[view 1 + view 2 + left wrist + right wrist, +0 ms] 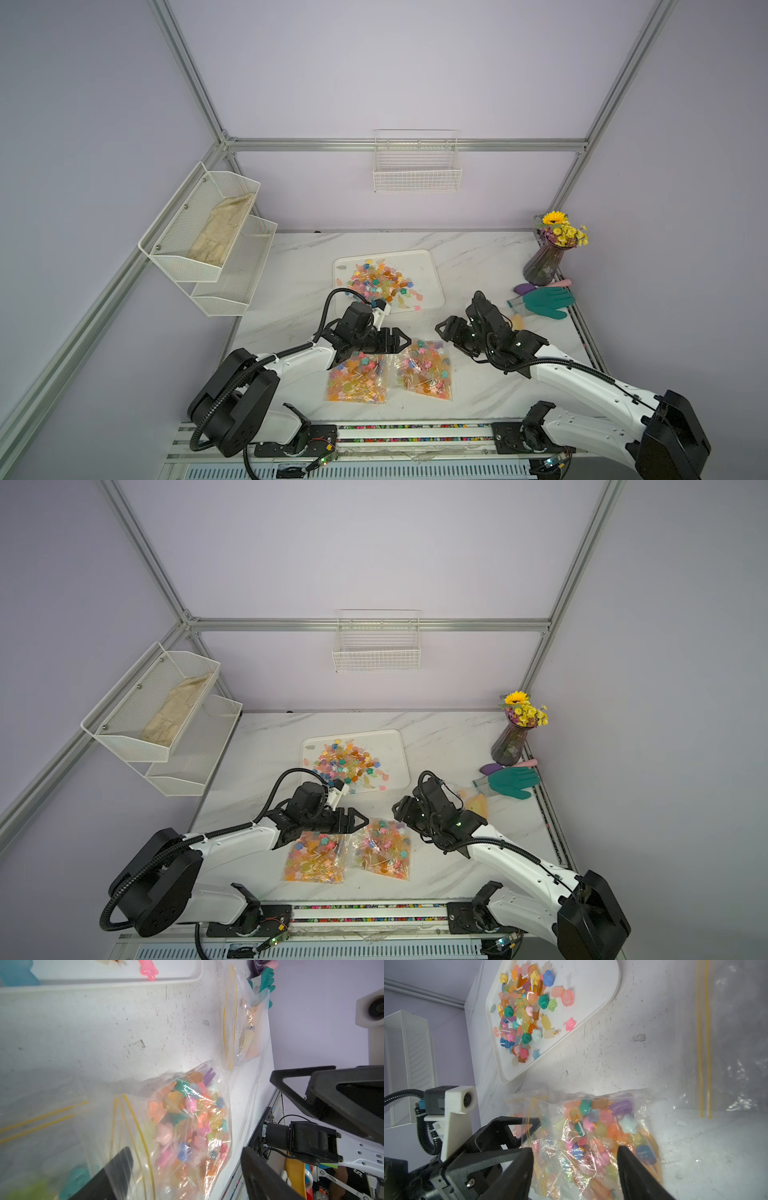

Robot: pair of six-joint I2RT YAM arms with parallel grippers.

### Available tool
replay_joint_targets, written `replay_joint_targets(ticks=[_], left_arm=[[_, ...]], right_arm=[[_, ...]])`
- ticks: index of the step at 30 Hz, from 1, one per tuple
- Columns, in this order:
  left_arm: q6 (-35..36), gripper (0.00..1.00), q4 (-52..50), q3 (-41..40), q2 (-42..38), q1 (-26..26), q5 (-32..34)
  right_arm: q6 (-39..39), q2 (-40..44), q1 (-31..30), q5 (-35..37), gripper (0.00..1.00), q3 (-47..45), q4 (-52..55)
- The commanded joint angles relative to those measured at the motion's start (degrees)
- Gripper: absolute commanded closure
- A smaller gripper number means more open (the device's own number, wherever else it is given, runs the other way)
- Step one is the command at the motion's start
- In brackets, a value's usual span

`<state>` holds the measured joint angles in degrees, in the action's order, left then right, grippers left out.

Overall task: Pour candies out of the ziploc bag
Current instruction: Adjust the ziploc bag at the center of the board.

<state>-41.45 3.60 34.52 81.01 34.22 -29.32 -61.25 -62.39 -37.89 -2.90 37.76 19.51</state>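
On white marble tabletop (478, 266), front centre: two clear plastic ziploc bags (316, 858) of multicoloured stick candies (428, 361), side by side. Left end effector (401, 340) open above bags' adjoining far corners; right end effector (445, 332) open, just beside right bag (424, 374).

Bare marble table (299, 266) lies open behind and to the left of the white tray (432, 266); two filled bags (357, 382) crowd the front centre side by side; left gripper (405, 338) and right gripper (440, 328) hang over the passage between tray and bags; vase (542, 266) and teal glove (546, 302) block the right edge.
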Motion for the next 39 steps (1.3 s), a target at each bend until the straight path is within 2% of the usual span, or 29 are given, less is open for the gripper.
replay_joint_targets(ticks=[1,8,14,39], left_arm=[[-1.04,0.19,2.83,5.41,2.52,0.19,-1.29],[-1.7,0.21,1.68,7.11,5.24,0.15,0.45],[-1.94,0.29,0.16,8.03,5.38,-0.16,4.35],[-2.25,0.86,-1.18,10.86,9.07,-1.79,4.97]], right_arm=[[-0.73,0.94,0.46,0.26,0.33,-0.75,-0.79],[-0.53,1.8,0.89,0.37,0.33,-1.48,-0.7],[0.03,1.44,1.28,0.16,0.33,-1.72,-0.79],[1.22,-0.79,2.07,-0.19,0.34,-1.51,-1.68]])
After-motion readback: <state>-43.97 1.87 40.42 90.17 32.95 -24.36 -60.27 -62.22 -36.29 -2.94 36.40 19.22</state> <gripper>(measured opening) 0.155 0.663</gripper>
